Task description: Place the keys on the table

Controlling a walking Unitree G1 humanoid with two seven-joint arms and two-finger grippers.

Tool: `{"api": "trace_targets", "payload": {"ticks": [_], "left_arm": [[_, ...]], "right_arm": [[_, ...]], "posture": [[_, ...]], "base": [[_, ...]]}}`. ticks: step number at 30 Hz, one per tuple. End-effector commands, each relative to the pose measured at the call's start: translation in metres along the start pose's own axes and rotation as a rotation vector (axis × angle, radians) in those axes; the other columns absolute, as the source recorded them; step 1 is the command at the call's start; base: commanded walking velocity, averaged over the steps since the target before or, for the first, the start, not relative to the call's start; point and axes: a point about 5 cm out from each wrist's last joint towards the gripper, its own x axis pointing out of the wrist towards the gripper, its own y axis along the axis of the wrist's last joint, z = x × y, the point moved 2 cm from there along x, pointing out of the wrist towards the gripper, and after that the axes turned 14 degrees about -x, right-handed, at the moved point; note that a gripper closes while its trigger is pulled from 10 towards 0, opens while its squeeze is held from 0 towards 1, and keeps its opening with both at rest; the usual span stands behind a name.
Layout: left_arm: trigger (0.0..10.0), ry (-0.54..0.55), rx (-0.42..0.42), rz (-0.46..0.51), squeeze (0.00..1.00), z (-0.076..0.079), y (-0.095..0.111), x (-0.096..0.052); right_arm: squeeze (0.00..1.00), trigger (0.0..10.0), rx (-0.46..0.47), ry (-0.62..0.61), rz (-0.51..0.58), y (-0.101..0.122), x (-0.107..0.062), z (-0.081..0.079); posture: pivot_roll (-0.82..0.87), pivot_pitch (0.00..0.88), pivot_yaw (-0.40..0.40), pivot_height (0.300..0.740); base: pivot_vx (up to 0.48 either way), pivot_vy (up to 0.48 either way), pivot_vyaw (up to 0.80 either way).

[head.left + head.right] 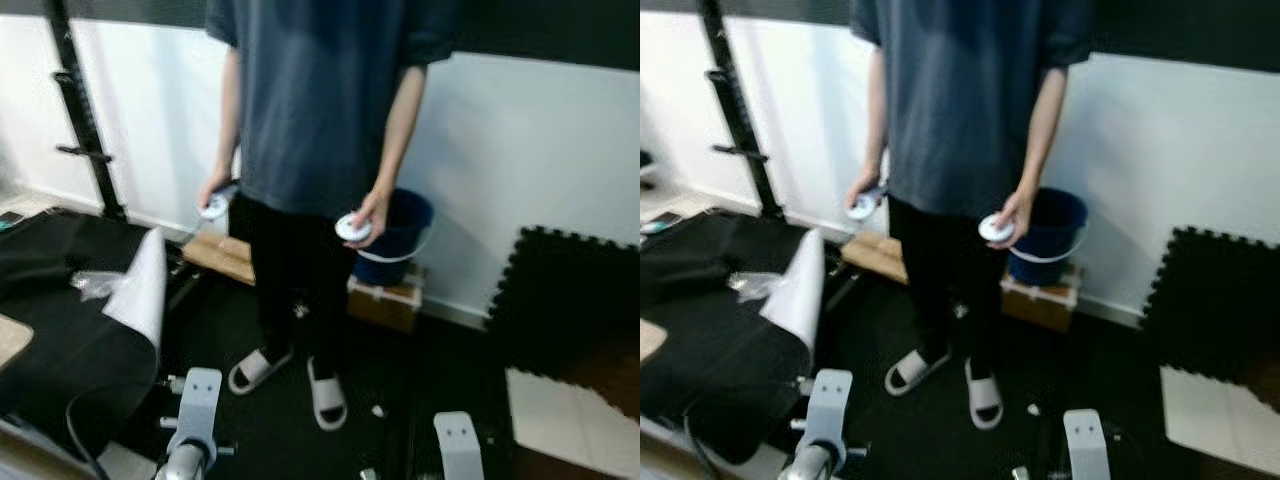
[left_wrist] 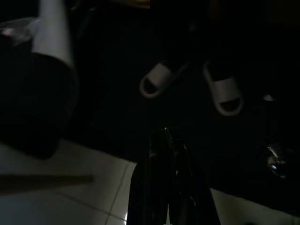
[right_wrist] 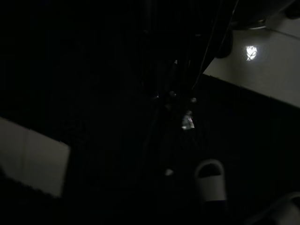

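Note:
In the very dark right wrist view, my right gripper (image 3: 180,91) hangs low over dark floor matting, its black fingers drawn together to a point. A small glinting metal thing, apparently the keys (image 3: 187,122), lies on the floor beyond their tips. The left gripper (image 2: 164,138) is shut with nothing in it, hanging above the edge of the dark mat and white floor tiles. Both silver forearms (image 1: 192,415) (image 1: 458,445) show at the bottom of the eye views. A low surface draped in black cloth (image 1: 60,330) lies to my left, with a white sheet (image 1: 140,285) on it.
A person (image 1: 320,130) stands close in front in grey sandals (image 1: 325,395), a white controller (image 1: 352,228) in each hand. Behind them are a blue bucket (image 1: 400,240) on a cardboard box (image 1: 385,300), a black rack (image 1: 85,110) and black foam mats (image 1: 570,300).

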Motion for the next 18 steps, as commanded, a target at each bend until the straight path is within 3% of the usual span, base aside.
{"api": "trace_targets", "payload": {"ticks": [1,18], "left_arm": [[10.0,-0.003,0.005,-0.011,0.00,0.0010,-0.0036,-0.0014],[10.0,-0.020,0.012,-0.015,0.00,0.0038,-0.0036,-0.0009]], "right_arm": [[0.00,10.0,-0.008,0.011,-0.013,-0.0037,-0.0012,-0.0028],[0.00,10.0,-0.006,0.006,-0.016,-0.0027,-0.0004,-0.0012]], "posture": [[0.01,0.011,-0.024,0.740],[0.01,0.006,-0.020,0.740]], "base": [[0.000,0.000,-0.80],[0.000,0.000,-0.80]]}}
